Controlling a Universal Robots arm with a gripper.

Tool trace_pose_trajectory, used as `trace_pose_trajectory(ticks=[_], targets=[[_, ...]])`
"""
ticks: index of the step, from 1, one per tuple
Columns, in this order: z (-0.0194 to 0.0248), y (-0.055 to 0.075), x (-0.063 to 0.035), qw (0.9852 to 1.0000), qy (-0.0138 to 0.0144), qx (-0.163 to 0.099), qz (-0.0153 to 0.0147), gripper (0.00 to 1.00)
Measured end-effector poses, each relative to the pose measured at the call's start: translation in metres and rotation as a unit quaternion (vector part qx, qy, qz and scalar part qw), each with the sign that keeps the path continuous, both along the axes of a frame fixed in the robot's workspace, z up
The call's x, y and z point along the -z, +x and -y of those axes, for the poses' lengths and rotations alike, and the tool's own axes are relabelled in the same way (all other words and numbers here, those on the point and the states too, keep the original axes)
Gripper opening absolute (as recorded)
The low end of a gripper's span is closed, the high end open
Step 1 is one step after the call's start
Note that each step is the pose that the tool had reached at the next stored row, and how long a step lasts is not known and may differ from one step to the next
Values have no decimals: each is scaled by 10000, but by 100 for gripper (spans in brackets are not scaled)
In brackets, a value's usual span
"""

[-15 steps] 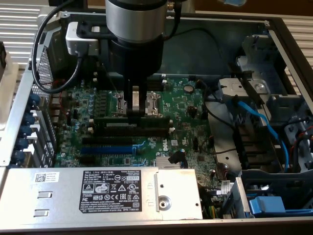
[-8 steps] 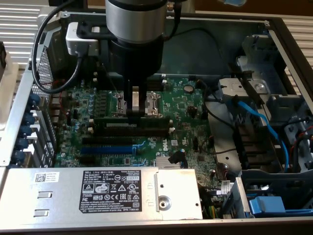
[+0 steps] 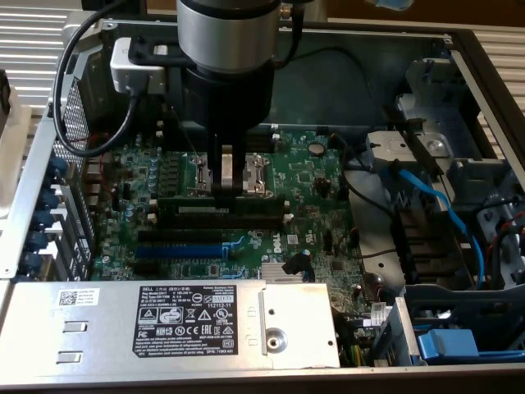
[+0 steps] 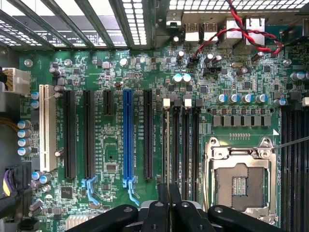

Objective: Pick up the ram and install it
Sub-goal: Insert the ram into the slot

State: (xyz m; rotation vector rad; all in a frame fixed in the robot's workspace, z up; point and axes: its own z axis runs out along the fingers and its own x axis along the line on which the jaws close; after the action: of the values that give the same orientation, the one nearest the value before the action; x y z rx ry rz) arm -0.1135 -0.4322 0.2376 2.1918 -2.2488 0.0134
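At the exterior view's left stands the perforated rear wall of one open Dell computer case, with one black cable looping over it from the arm's wrist. Below it, along the lower left of the frame, lies one grey power supply with a black-and-white label.

In the middle sits one green motherboard. The wrist view counts its sockets: one white expansion slot, four black expansion slots (three long, one short), one blue expansion slot, four black memory slots with white end clips, more black memory slots at the right edge, and one CPU socket.

One gripper comes straight down from the top centre of the exterior view onto the memory slots. Its two dark fingers are nearly together, clamped on the one ram, which they hold near its middle. The ram stands on edge, lengthwise along the memory slot nearest the expansion slots. I cannot tell whether it is pressed home.

A pair of twisted red and black wires runs across the board's port end.

At the exterior view's right is a grey drive bay crossed by two light blue cables, with a blue plastic part at the lower right corner. The case rests on a ribbed metal surface, visible at the upper left.
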Motion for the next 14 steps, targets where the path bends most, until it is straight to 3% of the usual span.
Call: trace_pose_trajectory(ticks=[14], targets=[[-11, -9, 11, 10000, 0, 6, -1, 12]])
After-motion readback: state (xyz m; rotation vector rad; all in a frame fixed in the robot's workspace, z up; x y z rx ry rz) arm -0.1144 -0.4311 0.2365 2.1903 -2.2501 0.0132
